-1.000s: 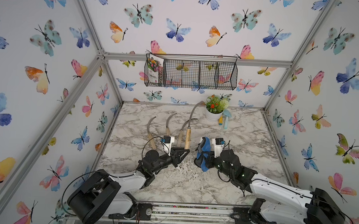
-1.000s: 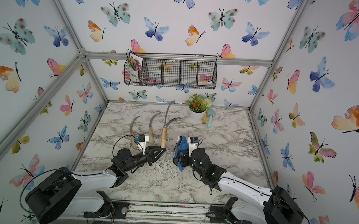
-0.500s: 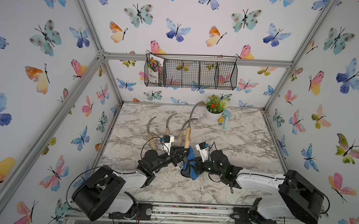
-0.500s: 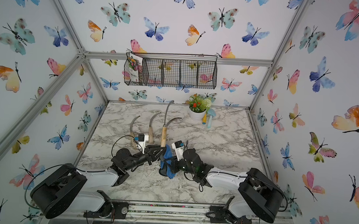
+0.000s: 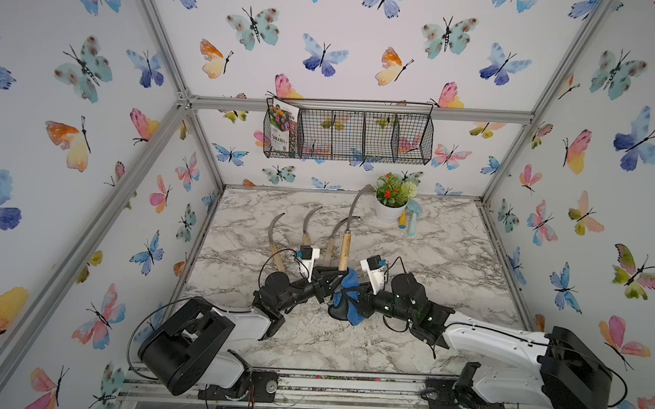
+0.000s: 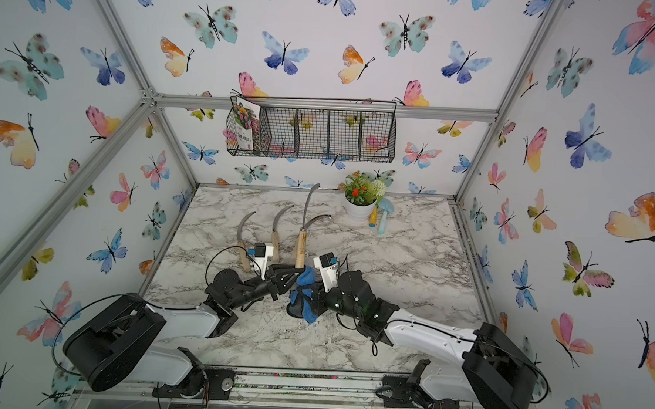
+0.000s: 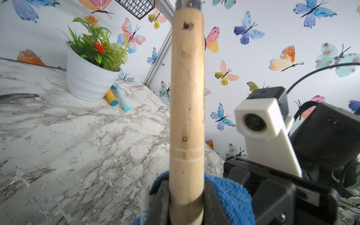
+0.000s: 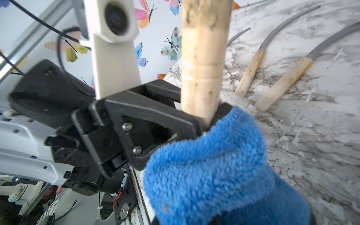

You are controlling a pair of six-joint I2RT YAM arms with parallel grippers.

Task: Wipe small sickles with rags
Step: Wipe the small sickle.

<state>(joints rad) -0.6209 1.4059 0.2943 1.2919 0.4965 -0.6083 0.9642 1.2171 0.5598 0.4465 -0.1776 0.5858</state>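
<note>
Leaning over the table (image 5: 431,257), I have my left claw (image 5: 338,280) closed on the bottom end of one sickle (image 5: 344,248), which is off the table with its blade up. My right claw (image 5: 355,297) is closed on the blue rag (image 5: 349,284), and the rag touches this handle just beside the left claw. The other sickles (image 5: 274,241) lie flat behind

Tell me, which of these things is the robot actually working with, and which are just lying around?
In use: grey curved-blade sickle with pale wooden handle, gripped; thick blue terry rag.
Lying about: three matching sickles on the marble table; white pot of green plant; light-blue and yellow garden tools; black wire wall basket; flowery packet.
</note>
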